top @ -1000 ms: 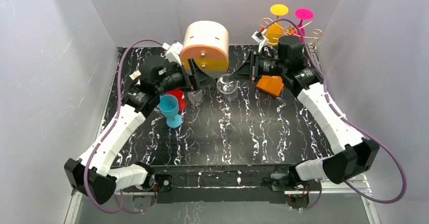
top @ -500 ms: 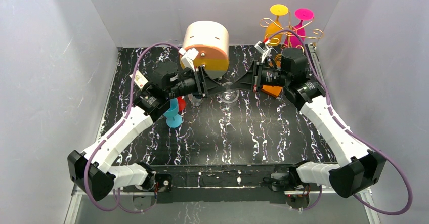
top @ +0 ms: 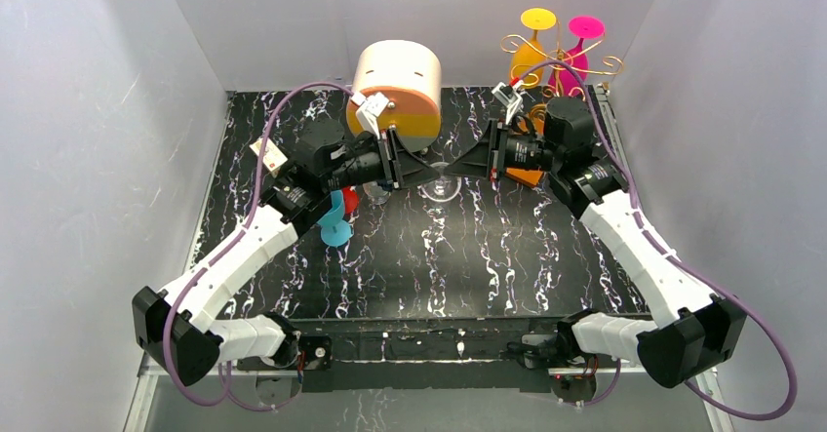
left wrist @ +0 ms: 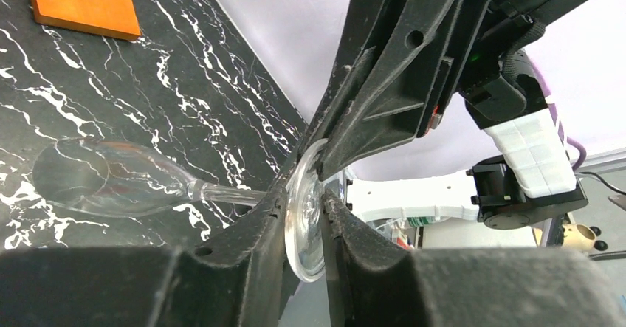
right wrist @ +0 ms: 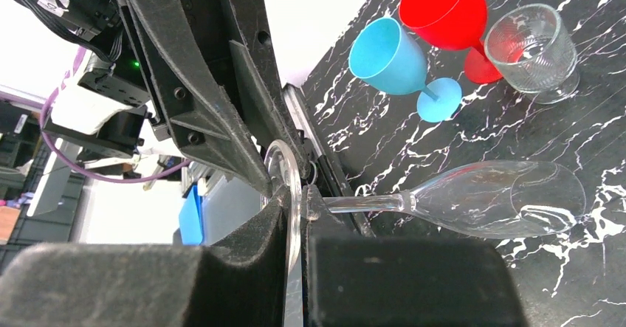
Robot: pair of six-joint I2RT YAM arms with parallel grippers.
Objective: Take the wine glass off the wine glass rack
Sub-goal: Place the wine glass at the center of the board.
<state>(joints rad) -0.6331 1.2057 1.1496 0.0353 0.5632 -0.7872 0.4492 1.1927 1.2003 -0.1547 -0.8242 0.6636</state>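
Shows the tall clear glass wine glass (left wrist: 111, 183) off the thin gold wire rack (top: 561, 57), held over mid-table between the two arms, well apart from the rack in the far right corner. Hangs with the long axis crosswise to both claws: round foot caught between the fingers, stem and bowl hanging down from the pinch, over the black white-veined marble table (top: 468, 256); contact of bowl with table not decidable. Sets the left gripper (left wrist: 303, 203) and the right gripper (right wrist: 295, 198) tip to tip, equally near, each reaching in from its own side. Left gripper: nearly closed, the narrow gap around the foot's disc, fingers still closing across its faces. Right gripper: likewise almost closed on the same disc, at the opposite rim. Also shows a yellow plastic glass (top: 537, 19) and a pink one (top: 586, 28) hung foot-up on the rack. Probably a handover: calls next for release by one claw and a firm hold by the other.
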